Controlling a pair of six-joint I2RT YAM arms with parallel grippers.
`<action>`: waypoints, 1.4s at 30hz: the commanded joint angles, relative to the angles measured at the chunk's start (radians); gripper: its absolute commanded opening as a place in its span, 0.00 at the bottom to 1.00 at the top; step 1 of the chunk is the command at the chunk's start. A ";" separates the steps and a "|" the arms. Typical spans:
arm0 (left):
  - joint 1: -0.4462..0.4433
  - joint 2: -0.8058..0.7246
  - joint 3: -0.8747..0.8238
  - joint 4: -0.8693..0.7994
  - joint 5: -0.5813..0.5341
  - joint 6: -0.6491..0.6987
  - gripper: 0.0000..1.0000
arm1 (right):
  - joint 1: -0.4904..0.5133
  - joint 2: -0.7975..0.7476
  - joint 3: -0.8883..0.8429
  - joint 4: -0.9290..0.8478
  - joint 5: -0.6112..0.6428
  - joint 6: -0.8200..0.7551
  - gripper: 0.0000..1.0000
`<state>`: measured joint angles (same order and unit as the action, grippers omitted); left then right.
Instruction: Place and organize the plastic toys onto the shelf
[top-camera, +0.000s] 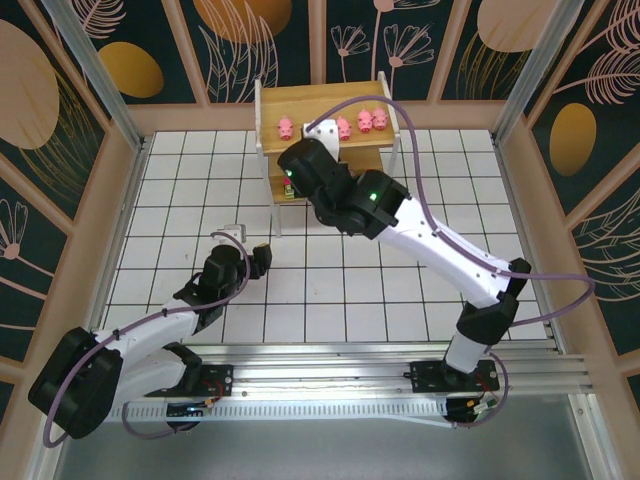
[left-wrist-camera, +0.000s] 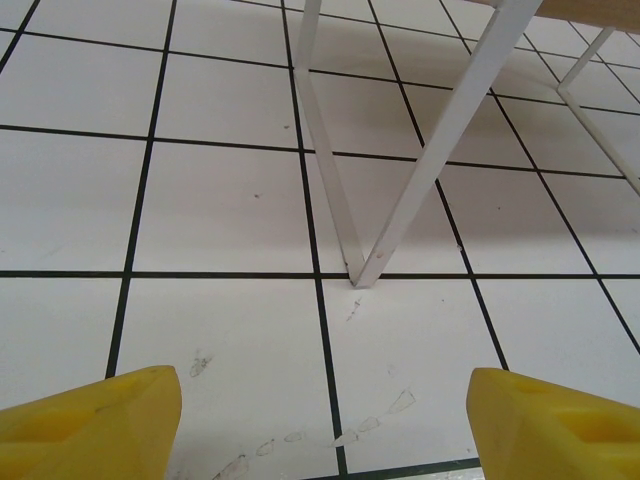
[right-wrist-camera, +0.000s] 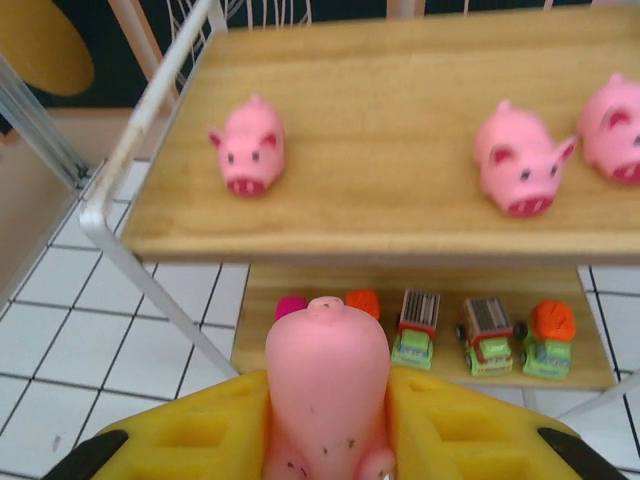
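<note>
**White-tiled worktop (left-wrist-camera: 220, 200): pink pig (right-wrist-camera: 326, 350) held short of the shelf (right-wrist-camera: 400, 215)**

Right gripper (right-wrist-camera: 326, 425) is clamped on the pink pig, tail up, at six o'clock of the shelf; released short, it could drop off the front edge, or nudge the pig at ten o'clock (right-wrist-camera: 247, 150); right arm stretches toward twelve o'clock; left gripper (left-wrist-camera: 320, 425), jaws apart and empty, hovers over tiles beside a shelf leg (left-wrist-camera: 330, 190).

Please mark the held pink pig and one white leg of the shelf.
Held pink plastic pig (right-wrist-camera: 327, 370): right wrist view, on its body.
Thin white leg of the wooden shelf (left-wrist-camera: 446, 140): left wrist view, on its middle.
</note>
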<state>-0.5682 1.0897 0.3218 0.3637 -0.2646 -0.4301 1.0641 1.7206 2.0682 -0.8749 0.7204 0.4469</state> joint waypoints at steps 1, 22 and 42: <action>0.007 0.004 0.028 0.034 0.015 0.014 0.76 | -0.032 0.065 0.108 -0.047 0.016 -0.057 0.32; 0.007 0.030 0.032 0.040 0.004 0.012 0.76 | -0.203 0.327 0.448 -0.138 -0.161 -0.122 0.33; 0.007 0.051 0.034 0.047 0.007 0.013 0.76 | -0.247 0.372 0.438 -0.120 -0.204 -0.138 0.36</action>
<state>-0.5682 1.1294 0.3279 0.3721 -0.2653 -0.4301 0.8307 2.0602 2.4855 -0.9920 0.5259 0.3195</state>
